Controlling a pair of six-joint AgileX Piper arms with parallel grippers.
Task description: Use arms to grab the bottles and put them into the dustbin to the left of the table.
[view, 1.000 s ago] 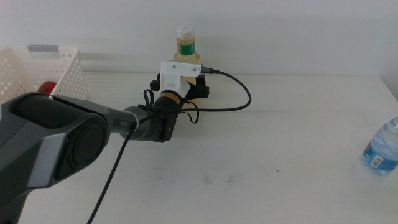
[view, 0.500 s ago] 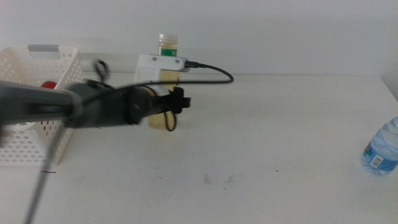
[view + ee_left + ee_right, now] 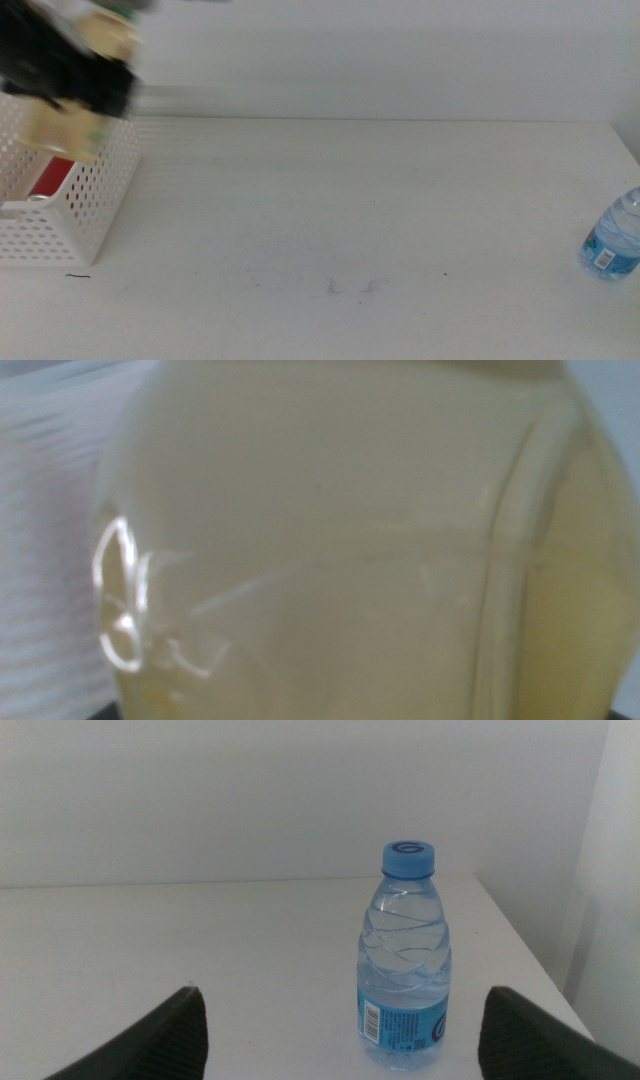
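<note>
My left fingers [image 3: 75, 75] grip the yellow bottle [image 3: 62, 135] over the bin [image 3: 90, 215]; I should centre it clear of the can [image 3: 50, 178] before letting go; my right fingers [image 3: 340, 1030] wait, spread

Looks like a bare robot test lab, not anybody's home

A big plain white surface [image 3: 380, 220] with a few dark scuffs is sitting against a blank white wall [image 3: 400, 60], and nothing decorative is showing anywhere. A white perforated basket [image 3: 85, 215] is standing at one end and a lone blue-capped water bottle [image 3: 403, 955] is standing near the other edge like a test prop. Dark robot hand [image 3: 345, 1030] jaws are poking up in the right wrist view.
</note>
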